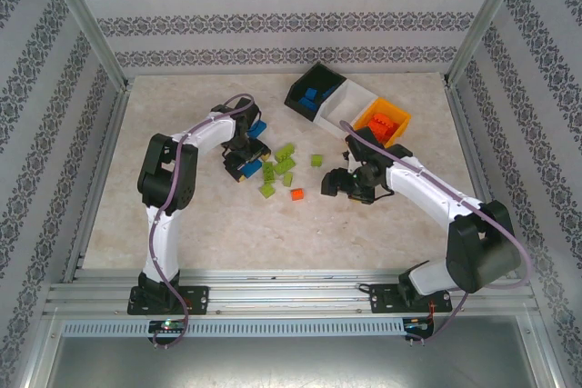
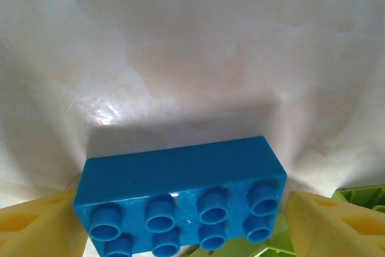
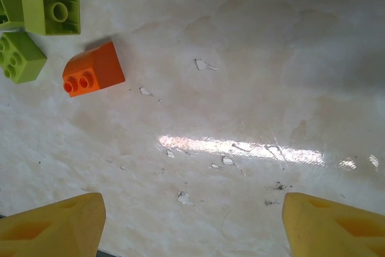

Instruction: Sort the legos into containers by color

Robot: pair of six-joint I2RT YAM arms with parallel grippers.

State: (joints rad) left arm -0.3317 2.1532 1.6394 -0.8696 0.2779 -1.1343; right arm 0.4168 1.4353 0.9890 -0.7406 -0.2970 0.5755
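A blue eight-stud brick (image 2: 180, 191) is seen spanning the gap of the left gripper (image 2: 183, 218), with the yellow fingertips (image 2: 328, 224) still closing on it, so it is not yet clamped. The right gripper (image 3: 189, 212) is held open above the bare tabletop (image 3: 252, 88). A small orange brick (image 3: 93, 76) lies ahead of it to the left, well apart, beside lime green bricks (image 3: 45, 10).

A pale marbled table (image 1: 209, 224) carries scattered lime legos (image 1: 278, 168), one orange brick (image 1: 296, 194) and three joined bins (image 1: 355, 97).
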